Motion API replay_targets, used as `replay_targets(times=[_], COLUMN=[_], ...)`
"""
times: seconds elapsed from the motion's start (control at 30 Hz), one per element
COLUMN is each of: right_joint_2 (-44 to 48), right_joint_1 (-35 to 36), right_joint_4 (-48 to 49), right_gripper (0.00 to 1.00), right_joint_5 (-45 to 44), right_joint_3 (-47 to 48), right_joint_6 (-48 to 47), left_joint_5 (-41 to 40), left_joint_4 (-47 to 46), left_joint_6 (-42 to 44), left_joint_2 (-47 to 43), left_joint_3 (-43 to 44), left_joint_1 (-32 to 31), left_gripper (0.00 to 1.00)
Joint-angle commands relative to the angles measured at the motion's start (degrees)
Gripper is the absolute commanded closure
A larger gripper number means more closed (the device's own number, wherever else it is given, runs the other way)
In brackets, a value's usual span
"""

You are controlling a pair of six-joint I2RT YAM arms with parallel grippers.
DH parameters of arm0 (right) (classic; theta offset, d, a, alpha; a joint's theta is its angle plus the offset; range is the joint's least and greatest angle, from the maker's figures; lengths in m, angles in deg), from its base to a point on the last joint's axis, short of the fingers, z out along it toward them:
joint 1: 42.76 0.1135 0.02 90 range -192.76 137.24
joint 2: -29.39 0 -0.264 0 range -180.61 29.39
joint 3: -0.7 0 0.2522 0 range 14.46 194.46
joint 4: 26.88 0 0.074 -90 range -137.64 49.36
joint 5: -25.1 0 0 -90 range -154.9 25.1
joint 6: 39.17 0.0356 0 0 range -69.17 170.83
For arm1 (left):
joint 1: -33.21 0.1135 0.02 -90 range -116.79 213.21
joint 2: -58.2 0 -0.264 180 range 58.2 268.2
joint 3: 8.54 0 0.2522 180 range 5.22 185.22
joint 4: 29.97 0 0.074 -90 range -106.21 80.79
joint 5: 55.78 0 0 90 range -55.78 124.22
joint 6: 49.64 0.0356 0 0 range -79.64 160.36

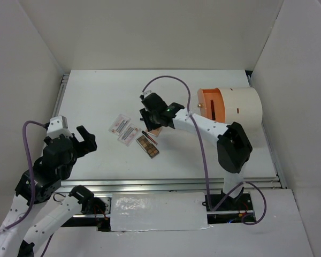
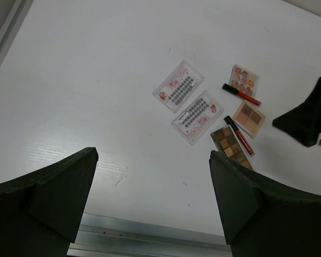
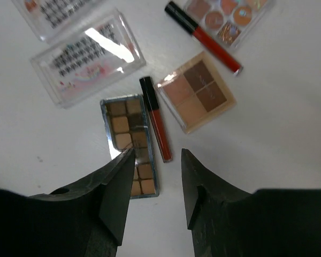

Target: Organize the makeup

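The makeup lies mid-table: two white pink-printed packets [image 1: 124, 127], a long brown palette [image 1: 147, 146] and red sticks. The right wrist view shows the long palette [image 3: 129, 143], a red stick [image 3: 156, 126] beside it, a four-pan palette [image 3: 197, 91], a second red stick [image 3: 203, 36], a round-pan palette [image 3: 227, 16] and a packet [image 3: 88, 56]. My right gripper [image 3: 157, 160] is open and empty, above the first stick's lower end. My left gripper [image 2: 152, 160] is open and empty near the table's front left, well away from the packets [image 2: 187, 104] and palettes [image 2: 232, 147].
A large white cylinder with an orange drawer front [image 1: 230, 105] lies at the back right, behind the right arm. A metal rail [image 1: 171, 184] runs along the table's front edge. White walls close in the left, back and right sides.
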Motion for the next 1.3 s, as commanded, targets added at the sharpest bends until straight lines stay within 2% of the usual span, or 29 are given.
replay_targets(times=[0.0, 0.1, 0.47, 0.77, 1.27], right_joint_2=[0.1, -3.3, -7.1, -8.7, -11.5], right_joint_1=[3.3, 4.9, 5.0, 3.9, 3.3], right_joint_4=[1.2, 2.1, 8.0, 11.4, 10.8], right_gripper=[0.53, 0.54, 0.56, 0.59, 0.62], right_joint_5=[-3.7, -5.9, -7.5, -7.4, -5.9], right_joint_3=[-1.0, -3.3, -10.0, -12.0, -11.6], right_joint_6=[2.6, 4.2, 5.7, 6.4, 5.6], left_joint_5=[-1.1, -0.8, 0.0, 0.6, 0.9], left_joint_4=[-1.6, -1.6, -1.8, -2.1, -2.3], left_joint_6=[-0.4, -0.3, 0.3, 0.8, 1.0], left_joint_2=[-1.9, -1.5, -0.8, -0.5, -0.8], left_joint_3=[0.3, 0.3, 0.3, 0.2, 0.2], left_joint_1=[0.2, 0.2, 0.1, 0.1, 0.1], left_gripper=[0.01, 0.01, 0.00, 0.01, 0.00])
